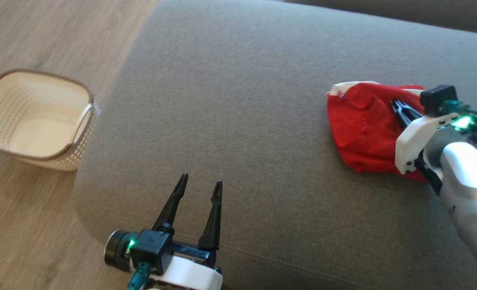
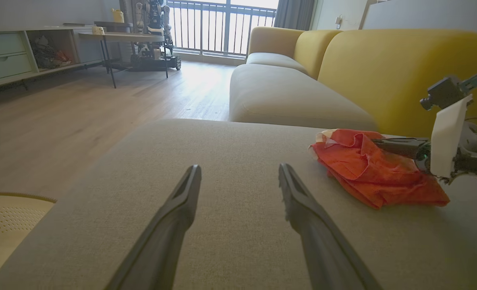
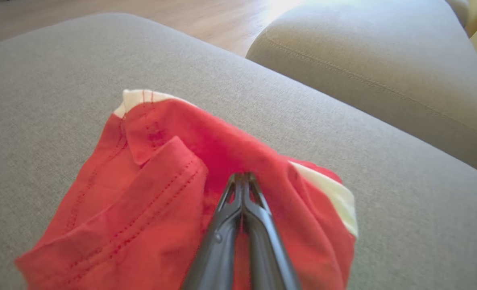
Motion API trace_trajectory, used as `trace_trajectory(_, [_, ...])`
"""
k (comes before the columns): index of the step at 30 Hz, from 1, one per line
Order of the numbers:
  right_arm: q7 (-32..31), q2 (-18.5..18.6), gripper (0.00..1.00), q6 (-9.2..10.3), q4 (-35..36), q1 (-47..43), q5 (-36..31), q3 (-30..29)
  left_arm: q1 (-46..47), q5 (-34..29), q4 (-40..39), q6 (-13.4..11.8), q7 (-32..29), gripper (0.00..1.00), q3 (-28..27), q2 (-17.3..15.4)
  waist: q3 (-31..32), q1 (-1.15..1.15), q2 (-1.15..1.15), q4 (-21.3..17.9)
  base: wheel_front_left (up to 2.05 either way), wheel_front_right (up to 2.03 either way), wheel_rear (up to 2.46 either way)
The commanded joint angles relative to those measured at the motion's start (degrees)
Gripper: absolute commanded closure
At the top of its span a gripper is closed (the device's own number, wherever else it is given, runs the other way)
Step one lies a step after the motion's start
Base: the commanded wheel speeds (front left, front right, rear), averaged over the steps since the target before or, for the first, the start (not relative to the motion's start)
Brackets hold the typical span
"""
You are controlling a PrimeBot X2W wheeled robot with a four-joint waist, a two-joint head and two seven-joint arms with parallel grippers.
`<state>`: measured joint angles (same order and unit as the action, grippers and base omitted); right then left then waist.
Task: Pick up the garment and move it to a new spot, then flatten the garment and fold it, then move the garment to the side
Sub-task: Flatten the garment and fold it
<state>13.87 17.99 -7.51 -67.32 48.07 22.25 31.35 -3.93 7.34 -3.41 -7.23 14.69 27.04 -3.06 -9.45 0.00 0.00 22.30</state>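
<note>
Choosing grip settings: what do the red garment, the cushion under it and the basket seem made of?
Red garment: soft matte knit, probably cotton; stitched hems, limp creases. Cushion: matte woven upholstery; visible weave, seam. Basket: cream, probably moulded plastic; regular perforations, brown rim.

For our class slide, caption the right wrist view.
Right gripper pinches a crumpled red garment on a grey cushion.

Sunlight comes in through the tall window with dark bars [image 2: 222,28] and shines white on the pale wooden floor [image 2: 198,80]. In the head view the cream plastic basket with little holes [image 1: 37,121] looks smeared, and the shiny silver forearm [image 1: 468,161] glares white. The red cloth garment [image 3: 142,209] looks sharp up close.
</note>
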Motion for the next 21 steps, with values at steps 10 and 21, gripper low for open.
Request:
trace_trajectory(10, [-4.25,-2.28,1.00,0.02,9.92,-3.84,11.07,12.93,3.20,0.99,-0.58,-0.81,0.30,0.00,-0.82,0.18,0.11,0.00,0.00,0.50,0.00,0.00,0.00])
trace_trajectory(21, [-5.14,7.72,1.00,0.02,25.51,-8.39,23.53,22.85,1.11,-0.05,-1.08,-0.81,0.30,0.00,-1.50,0.18,4.08,0.00,0.00,-2.37,0.00,0.00,0.00])
